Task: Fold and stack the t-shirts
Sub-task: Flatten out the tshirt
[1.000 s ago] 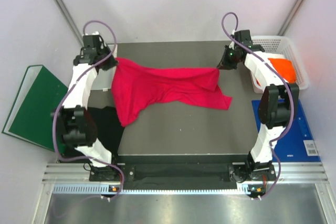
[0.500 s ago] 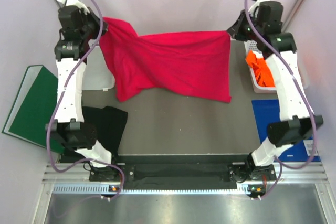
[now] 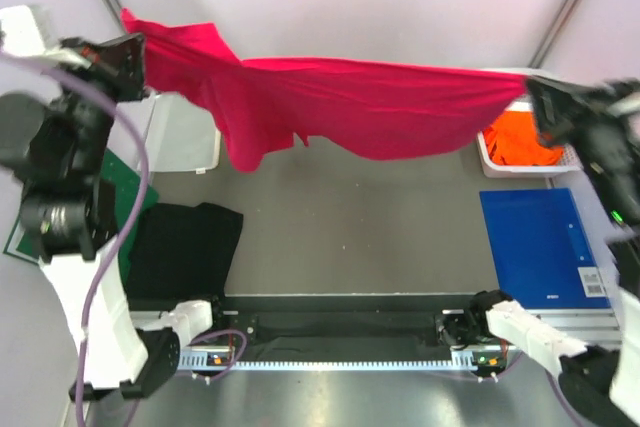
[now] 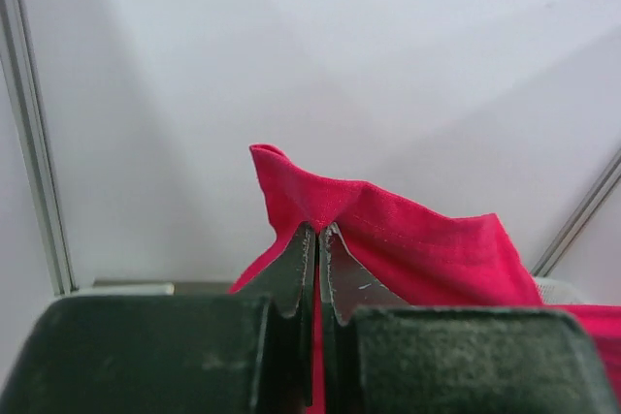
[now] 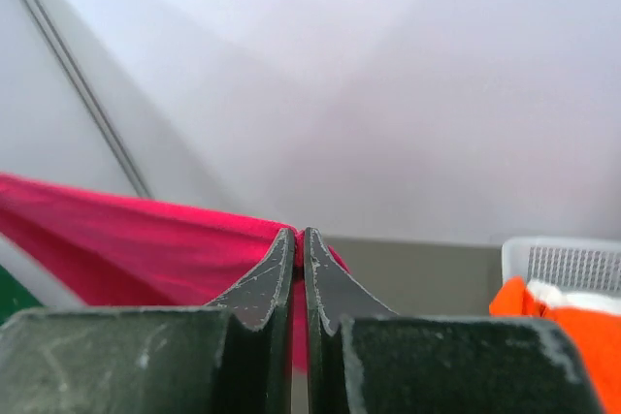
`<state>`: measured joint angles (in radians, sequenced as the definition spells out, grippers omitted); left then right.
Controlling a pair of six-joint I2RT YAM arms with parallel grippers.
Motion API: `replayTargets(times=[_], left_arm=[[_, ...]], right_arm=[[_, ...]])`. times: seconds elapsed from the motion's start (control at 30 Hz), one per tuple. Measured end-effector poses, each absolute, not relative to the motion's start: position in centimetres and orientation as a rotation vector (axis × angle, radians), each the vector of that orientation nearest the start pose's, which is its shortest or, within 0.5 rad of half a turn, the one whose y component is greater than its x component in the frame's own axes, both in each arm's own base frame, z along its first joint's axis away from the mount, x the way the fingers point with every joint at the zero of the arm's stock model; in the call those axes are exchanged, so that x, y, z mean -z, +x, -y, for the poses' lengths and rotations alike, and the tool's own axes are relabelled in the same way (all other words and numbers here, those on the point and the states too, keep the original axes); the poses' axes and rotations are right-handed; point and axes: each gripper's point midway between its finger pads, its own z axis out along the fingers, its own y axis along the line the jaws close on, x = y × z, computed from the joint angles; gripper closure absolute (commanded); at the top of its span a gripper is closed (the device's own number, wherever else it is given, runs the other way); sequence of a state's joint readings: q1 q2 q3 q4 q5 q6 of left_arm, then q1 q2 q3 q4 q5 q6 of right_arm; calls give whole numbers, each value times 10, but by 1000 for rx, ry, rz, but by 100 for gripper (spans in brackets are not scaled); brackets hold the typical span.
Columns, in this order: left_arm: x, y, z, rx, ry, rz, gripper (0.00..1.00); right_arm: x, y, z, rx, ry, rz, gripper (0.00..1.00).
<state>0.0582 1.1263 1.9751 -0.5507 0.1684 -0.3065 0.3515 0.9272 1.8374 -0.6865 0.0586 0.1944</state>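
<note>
The left gripper (image 4: 317,229) and right gripper (image 5: 300,234), both clenched on the pink shirt (image 3: 340,102), have hoisted it taut. It looks clear of the table (image 3: 360,237) and ready for spreading.

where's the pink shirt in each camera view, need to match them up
Top external: crimson-pink t-shirt stretched in the air across the upper half.
Left wrist: one corner peaks at centre, trailing to the lower right.
Right wrist: a band from the left edge to centre.
Shared landmark: orange t-shirt, right side in top external, lower right in right wrist; not in left wrist.
</note>
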Motion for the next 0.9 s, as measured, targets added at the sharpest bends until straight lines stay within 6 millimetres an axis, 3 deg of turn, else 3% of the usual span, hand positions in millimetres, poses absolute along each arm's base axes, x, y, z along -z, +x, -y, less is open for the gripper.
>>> replayTargets(times=[0.13,0.23,0.37,0.5,0.57,0.67,0.73,0.8,0.9], left_arm=[[-644,223,31,318,-48,-1161,100],[-653,214,32,321,-38,-1134,100],[-647,239,31,325,-42,-1173,100],[-624,298,30,337,-52,-1274,100],[-596,346,31,357,-58,-1366,100],[-545,412,35,403,-60,-1505,100],[-484,463,39,444,-71,-1647,100],[-416,502,46,482,-87,-1797,100],[-302,543,61,523,-122,-2035,100]], right_arm=[[-601,153,-47,-422,-12,-1215,100],[-608,147,-41,-415,7,-1186,100],[-592,174,-42,-360,33,-1253,100],[-548,229,-50,-271,44,-1385,100],[-514,263,-58,-225,39,-1469,100],[-440,321,-72,-165,13,-1639,100],[-378,361,-74,-141,1,-1772,100],[-302,399,-68,-125,14,-1937,100],[-205,437,-52,-116,82,-2165,100]])
